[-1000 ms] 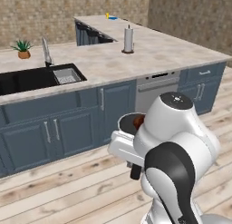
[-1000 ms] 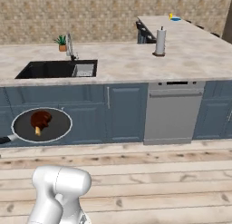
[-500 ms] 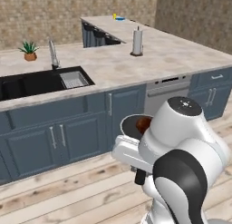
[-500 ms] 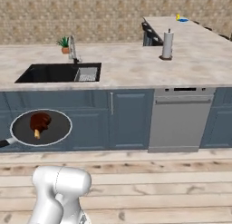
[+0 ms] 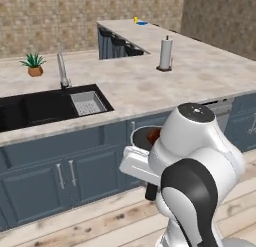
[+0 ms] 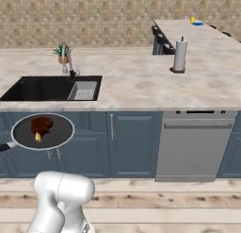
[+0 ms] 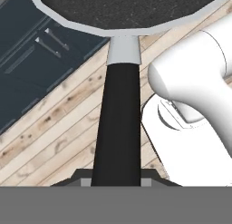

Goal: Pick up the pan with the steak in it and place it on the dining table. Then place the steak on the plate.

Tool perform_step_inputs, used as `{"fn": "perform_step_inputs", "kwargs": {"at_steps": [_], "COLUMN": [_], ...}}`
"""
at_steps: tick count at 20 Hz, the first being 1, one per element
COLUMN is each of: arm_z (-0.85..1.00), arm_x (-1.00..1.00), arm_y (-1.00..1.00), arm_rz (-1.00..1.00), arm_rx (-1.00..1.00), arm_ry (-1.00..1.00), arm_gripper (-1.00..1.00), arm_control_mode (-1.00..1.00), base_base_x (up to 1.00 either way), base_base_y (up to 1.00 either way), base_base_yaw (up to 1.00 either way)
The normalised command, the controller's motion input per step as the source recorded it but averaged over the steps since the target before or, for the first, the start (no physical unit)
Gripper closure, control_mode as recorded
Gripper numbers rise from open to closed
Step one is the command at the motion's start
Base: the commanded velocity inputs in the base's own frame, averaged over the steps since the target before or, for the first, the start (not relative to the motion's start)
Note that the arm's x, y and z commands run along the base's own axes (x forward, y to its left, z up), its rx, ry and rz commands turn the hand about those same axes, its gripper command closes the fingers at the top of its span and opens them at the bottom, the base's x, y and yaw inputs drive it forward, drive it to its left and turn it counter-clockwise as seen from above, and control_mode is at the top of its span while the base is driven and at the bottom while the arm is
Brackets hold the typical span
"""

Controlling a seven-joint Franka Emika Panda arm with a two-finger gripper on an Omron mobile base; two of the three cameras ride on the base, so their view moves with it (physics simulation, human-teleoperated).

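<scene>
1. Right base view: the pan (image 6: 43, 132) hangs in the air in front of the dark blue cabinet fronts (image 6: 134, 142), below the edge of the stone counter (image 6: 136, 88). The steak (image 6: 41, 126) lies inside it, left of centre, with its orange-tan patch toward the near rim.
2. Hand view: the gripper (image 7: 116, 182) is pressed together on the pan's black handle (image 7: 118, 123), which runs straight up from between the dark finger tips to the silvery rim. Wooden floor planks (image 7: 54, 119) lie beneath.
3. Left base view: the white arm (image 5: 195, 191) hides most of the load; a slice of the pan (image 5: 141, 136) and a reddish edge of the steak (image 5: 153, 135) show just left of the upper joint.
4. Surroundings, right base view: the sink (image 6: 52, 88), the faucet (image 6: 71, 67), a potted plant (image 6: 62, 53) and a paper towel roll (image 6: 179, 55) stand on the counter; a dishwasher (image 6: 194, 145) sits to the right.
5. Step in hand, as a judgement: the pan is lifted and in carriage; delivery to the dining table is not yet done.
6. Next move, as a judgement: keep the pan level so the steak stays in, clear the cabinets, reach the table and lower the pan flat before letting go. The steak then goes to the plate.
</scene>
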Motion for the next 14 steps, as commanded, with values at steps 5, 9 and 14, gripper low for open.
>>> {"fn": "perform_step_inputs", "kwargs": {"at_steps": [5, 9, 14], "arm_z": [0.0, 0.0, 0.0], "arm_x": [0.0, 0.0, 0.0], "arm_y": [0.0, 0.0, 0.0], "arm_rz": [0.0, 0.0, 0.0], "arm_rx": [0.0, 0.0, 0.0], "arm_ry": [0.0, 0.0, 0.0], "arm_gripper": [1.0, 1.0, 1.0], "arm_control_mode": [1.0, 1.0, 1.0], "base_base_x": [0.1, 0.06, 0.07], "base_base_y": [-0.73, -0.77, -0.79], "base_base_yaw": [0.2, 0.18, 0.17]}}
